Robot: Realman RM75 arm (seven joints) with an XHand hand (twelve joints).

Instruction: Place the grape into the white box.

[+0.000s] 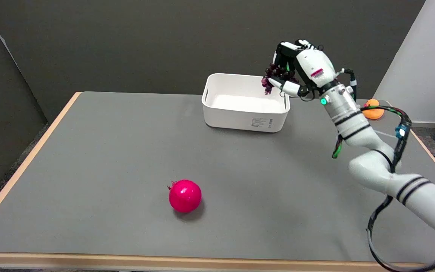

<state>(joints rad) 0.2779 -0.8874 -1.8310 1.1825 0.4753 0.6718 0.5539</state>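
A white rectangular box (240, 117) stands open-topped at the far middle of the grey table, and its inside looks bare. My right hand (296, 70) hovers in the air over the box's right end, fingers curled around a dark purple bunch of grapes (272, 77). The grapes hang from the fingers just above the box's right rim, partly hidden by the hand.
A bright pink pomegranate (184, 195) sits on the grey table (89, 170) near the front middle. A small orange fruit (373, 109) lies at the far right edge, behind my arm. A dark wall backs the table.
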